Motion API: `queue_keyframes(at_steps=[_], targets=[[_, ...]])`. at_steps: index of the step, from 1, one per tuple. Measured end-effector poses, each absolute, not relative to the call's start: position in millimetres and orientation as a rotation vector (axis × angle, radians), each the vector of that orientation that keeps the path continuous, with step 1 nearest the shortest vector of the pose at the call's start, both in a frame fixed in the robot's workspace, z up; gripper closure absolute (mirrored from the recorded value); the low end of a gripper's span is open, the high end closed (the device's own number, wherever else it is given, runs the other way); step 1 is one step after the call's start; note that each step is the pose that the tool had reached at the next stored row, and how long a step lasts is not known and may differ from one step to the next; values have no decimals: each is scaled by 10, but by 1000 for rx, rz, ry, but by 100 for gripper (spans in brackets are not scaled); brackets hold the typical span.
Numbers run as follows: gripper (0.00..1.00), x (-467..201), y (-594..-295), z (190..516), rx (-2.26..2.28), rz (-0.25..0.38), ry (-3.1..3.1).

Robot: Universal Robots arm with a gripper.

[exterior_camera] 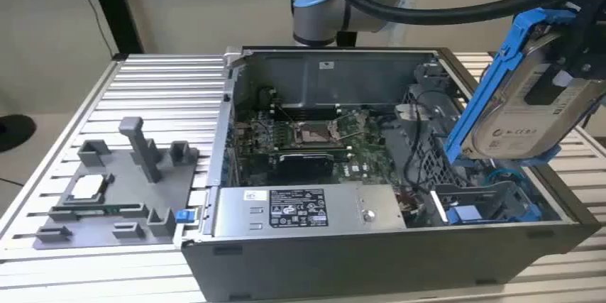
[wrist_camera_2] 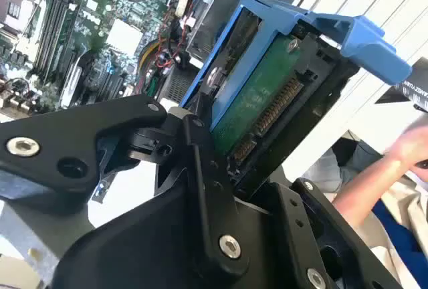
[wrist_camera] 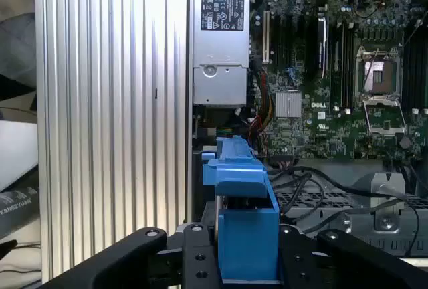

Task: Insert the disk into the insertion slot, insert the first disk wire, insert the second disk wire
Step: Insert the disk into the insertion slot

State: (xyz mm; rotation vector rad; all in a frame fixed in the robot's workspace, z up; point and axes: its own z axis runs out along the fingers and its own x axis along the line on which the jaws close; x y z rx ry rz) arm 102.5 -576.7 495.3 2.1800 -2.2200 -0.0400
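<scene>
My gripper [exterior_camera: 566, 69] is shut on the disk [exterior_camera: 524, 115], a silver-grey drive with a white label in a bright blue frame. The disk hangs tilted on edge above the open computer case's corner at the exterior view's right. Below it lies the insertion slot [exterior_camera: 478, 202], a grey perforated metal bay with blue parts. In the second wrist view the disk [wrist_camera_2: 257, 105] shows its green circuit board and connector between the black fingers [wrist_camera_2: 200, 162]. In the first wrist view the blue frame [wrist_camera: 241, 202] stands between the fingers [wrist_camera: 190, 255], and black cables [wrist_camera: 311, 182] cross the perforated metal.
The open case [exterior_camera: 379, 260] holds a motherboard [exterior_camera: 313, 136] and a grey labelled power-supply box [exterior_camera: 298, 211]. A grey fixture tray [exterior_camera: 113, 200] lies on the ribbed aluminium table [exterior_camera: 161, 97] at the exterior view's left. A person's hand [wrist_camera_2: 401, 148] shows beyond the table edge.
</scene>
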Motion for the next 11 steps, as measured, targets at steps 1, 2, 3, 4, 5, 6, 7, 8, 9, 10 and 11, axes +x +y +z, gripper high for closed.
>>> queue_keyframes(at_steps=[1, 2, 3, 4, 5, 6, 7, 8, 9, 10, 11], targets=[[100, 1025, -5767, 4953, 2180, -40, -2220], [100, 1025, -5767, 4953, 2180, -40, -2220], [100, 1026, -5767, 4953, 2180, -40, -2220], [100, 1025, -5767, 4953, 2180, -40, -2220], [100, 1025, -5767, 4953, 2180, -40, -2220], [100, 1025, -5766, 4953, 2180, -40, -2220], [100, 1025, -5766, 4953, 2180, -40, -2220], [100, 1026, -5767, 4953, 2180, -40, -2220], [100, 1025, -5767, 4953, 2180, -40, -2220], [100, 1026, -5767, 4953, 2180, -40, -2220], [100, 1026, -5767, 4950, 2180, -40, -2220]])
